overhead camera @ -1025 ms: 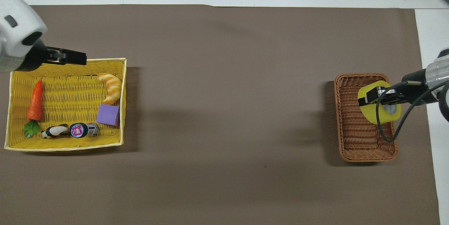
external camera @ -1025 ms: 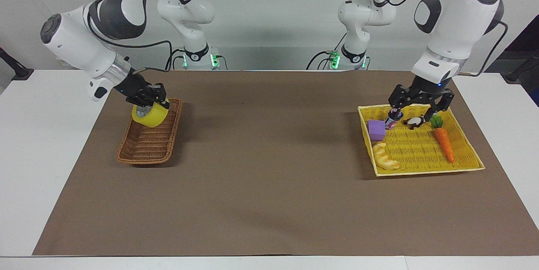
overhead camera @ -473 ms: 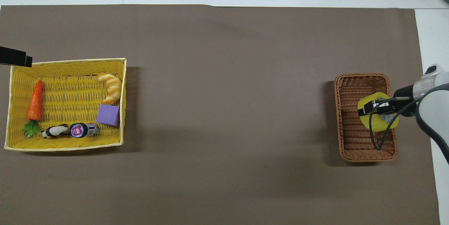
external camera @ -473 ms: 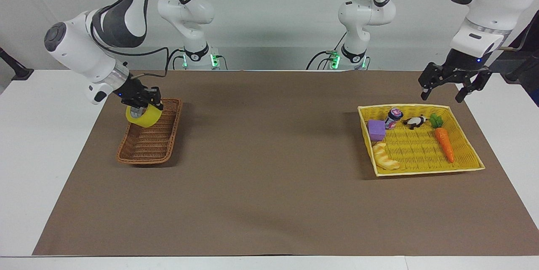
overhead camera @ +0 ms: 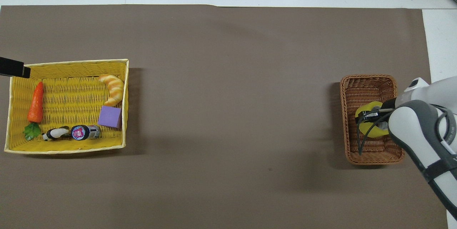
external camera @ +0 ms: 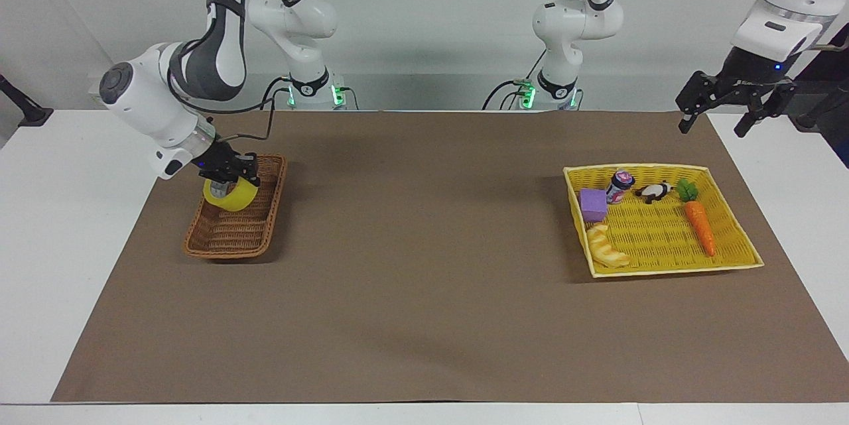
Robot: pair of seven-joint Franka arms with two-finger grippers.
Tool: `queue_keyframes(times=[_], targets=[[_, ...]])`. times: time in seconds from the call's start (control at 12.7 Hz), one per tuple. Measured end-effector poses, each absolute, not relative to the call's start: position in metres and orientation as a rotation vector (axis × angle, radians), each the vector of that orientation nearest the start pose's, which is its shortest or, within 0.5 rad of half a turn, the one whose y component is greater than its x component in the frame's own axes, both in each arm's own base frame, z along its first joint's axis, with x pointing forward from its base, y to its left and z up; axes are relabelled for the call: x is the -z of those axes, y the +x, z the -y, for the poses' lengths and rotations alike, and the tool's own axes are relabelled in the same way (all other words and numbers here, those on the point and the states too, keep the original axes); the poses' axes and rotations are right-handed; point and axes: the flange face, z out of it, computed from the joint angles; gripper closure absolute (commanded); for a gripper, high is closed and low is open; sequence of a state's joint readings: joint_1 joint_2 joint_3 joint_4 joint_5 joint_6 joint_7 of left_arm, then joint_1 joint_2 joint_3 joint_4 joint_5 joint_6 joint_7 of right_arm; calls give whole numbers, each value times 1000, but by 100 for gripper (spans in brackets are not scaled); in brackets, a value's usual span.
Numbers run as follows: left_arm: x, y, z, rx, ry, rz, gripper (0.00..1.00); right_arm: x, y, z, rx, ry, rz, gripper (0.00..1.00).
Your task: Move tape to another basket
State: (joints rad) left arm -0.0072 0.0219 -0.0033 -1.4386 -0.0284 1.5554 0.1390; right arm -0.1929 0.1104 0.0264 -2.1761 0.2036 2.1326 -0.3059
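Note:
The yellow tape roll (external camera: pixel 232 197) is low inside the brown wicker basket (external camera: pixel 232 241), at the part of it nearer to the robots. My right gripper (external camera: pixel 229 177) is shut on the tape from above. In the overhead view the tape (overhead camera: pixel 368 131) shows in the basket (overhead camera: pixel 367 85), partly covered by the right gripper (overhead camera: pixel 366 116) and its arm. I cannot tell if the tape rests on the basket floor. My left gripper (external camera: pixel 711 129) is open and empty, up in the air by the table corner at the left arm's end.
A yellow mesh tray (external camera: pixel 663 272) at the left arm's end holds a purple cube (external camera: pixel 593 204), a croissant (external camera: pixel 607 247), a carrot (external camera: pixel 700 226), a small can (external camera: pixel 619 185) and a panda toy (external camera: pixel 654 192). Brown mat lies between the two baskets.
The right gripper has lowered the tape down into the wicker basket. The left gripper rose from over the yellow tray and moved out toward the table's corner.

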Motion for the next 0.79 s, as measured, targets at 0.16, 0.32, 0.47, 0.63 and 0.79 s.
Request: queue_keyframes(times=[0.16,0.32,0.47,0.63,0.79], targets=[[-673,554,7,125,-3154,-235,0,-325,529,73,-180,-2937,45,0],[-673,552,7,119,-3154,-235,0,-345,536,69,-188,-2935,75,0],[-672,552,7,111,-3155,-235,0,-383,545,72,-189,-2966,129,0],[-671,552,7,107,-3155,-235,0,-422,551,76,-167,-3027,149,0],[-671,550,7,91,-3156,-235,0,-452,555,71,-137,-3094,89,0]])
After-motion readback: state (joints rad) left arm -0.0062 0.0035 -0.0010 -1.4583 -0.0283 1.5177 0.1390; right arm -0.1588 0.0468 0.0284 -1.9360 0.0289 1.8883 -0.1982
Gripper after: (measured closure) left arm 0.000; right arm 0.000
